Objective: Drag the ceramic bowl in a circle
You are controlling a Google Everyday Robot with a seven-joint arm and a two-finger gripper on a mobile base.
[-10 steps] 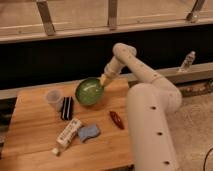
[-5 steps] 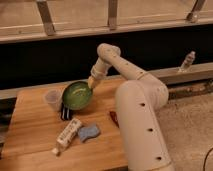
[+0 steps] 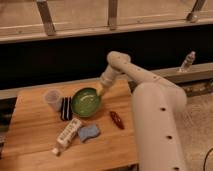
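At the left of the wooden table (image 3: 32, 132) I see a translucent plastic cup (image 3: 52, 98), with a black block (image 3: 66, 108) just to its right. That block sits right up against the left edge of the ceramic bowl (image 3: 85, 103), though I can't say whether they touch. The bowl is held up near the table's middle. In front of it lie a white tube (image 3: 68, 133) and a blue sponge (image 3: 89, 132).

The gripper (image 3: 101, 90) is at the bowl's far right rim, so the bowl lies to the gripper's left and toward the table's front. The gripper is clamped on the rim, not only resting against it. The bowl is round, so it has no long axis to line up with. With just 1 arm, I judge any circle should swing away from the block and cup. A reddish item (image 3: 116, 119) lies apart on the right.
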